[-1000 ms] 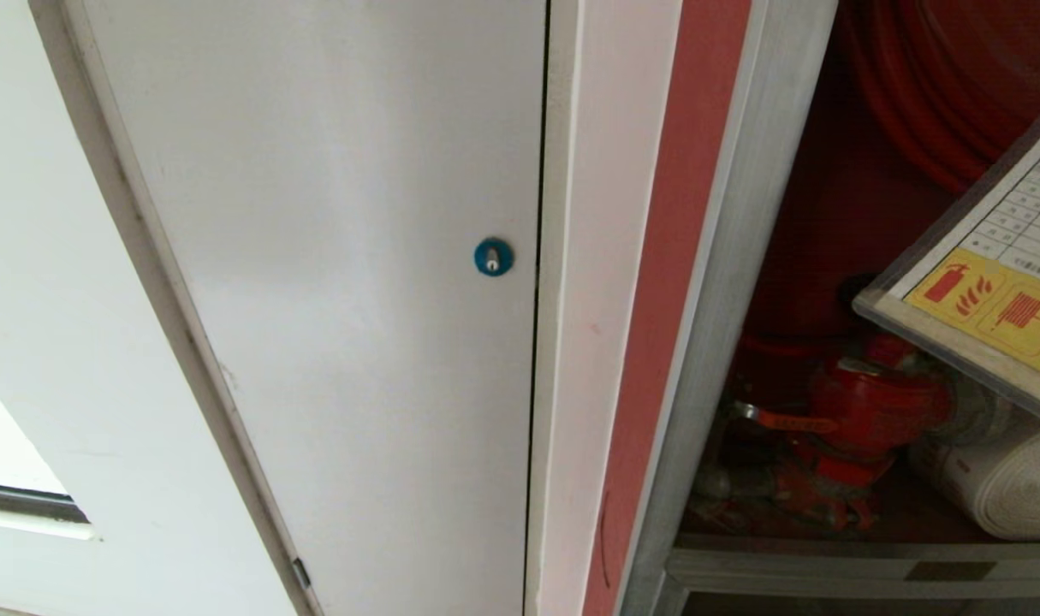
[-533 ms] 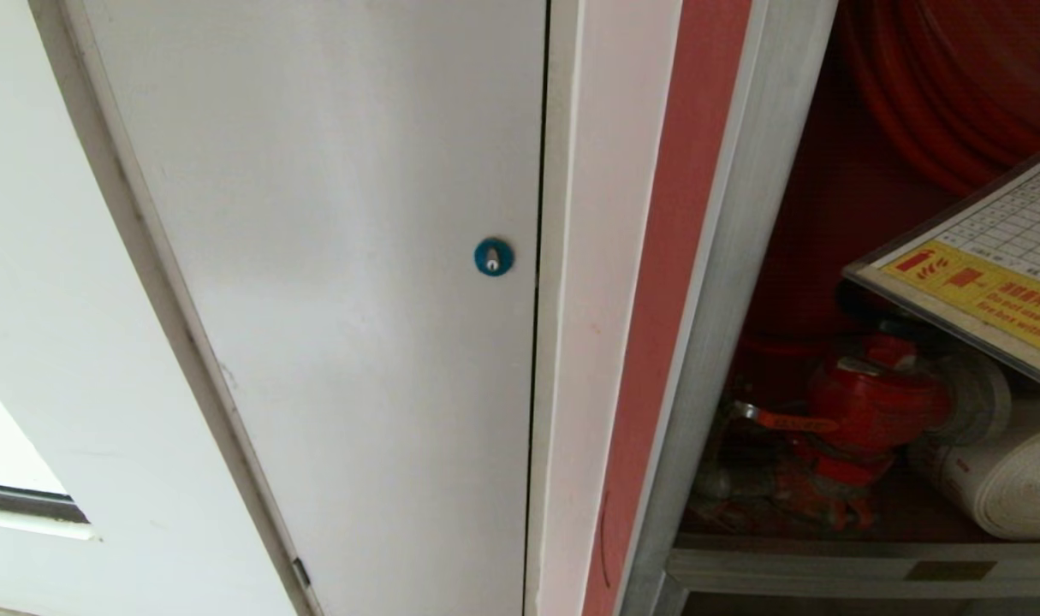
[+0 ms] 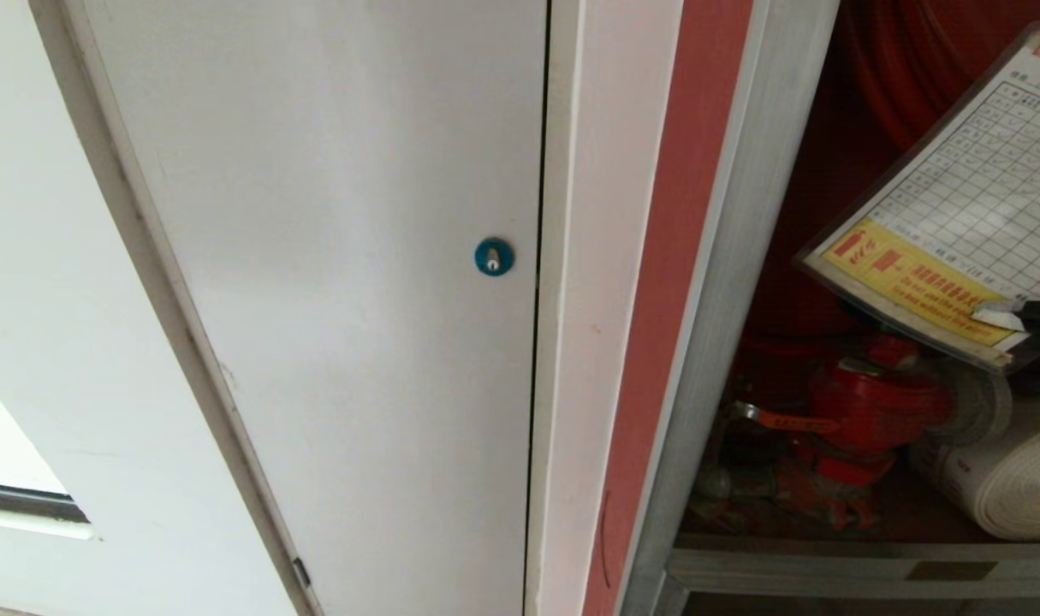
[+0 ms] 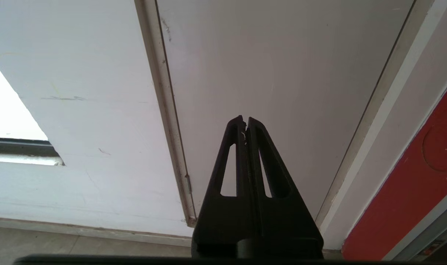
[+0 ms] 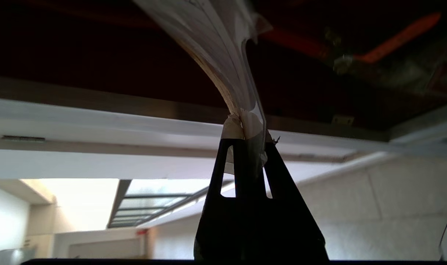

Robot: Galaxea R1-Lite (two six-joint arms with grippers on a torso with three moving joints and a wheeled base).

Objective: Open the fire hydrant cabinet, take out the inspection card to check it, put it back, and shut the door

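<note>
Because the inspection card [image 3: 956, 214] is a light, floppy, slick sleeve, a pinch at its bottom edge suits; the right gripper [image 5: 245, 127] clamps it there, before the open fire hydrant cabinet [image 3: 828, 257]

Shelf: grey metal bottom ledge of the red-lined fire hydrant cabinet [image 3: 828, 560], below the black right gripper [image 3: 1020, 315] in the head view.
On shelf, below and to the gripper's left: red metal valve [image 3: 870, 406] with a red handle.
On shelf, directly below gripper: white rolled fabric hose [image 3: 1012, 488], lying on its side, just beside the valve.
</note>
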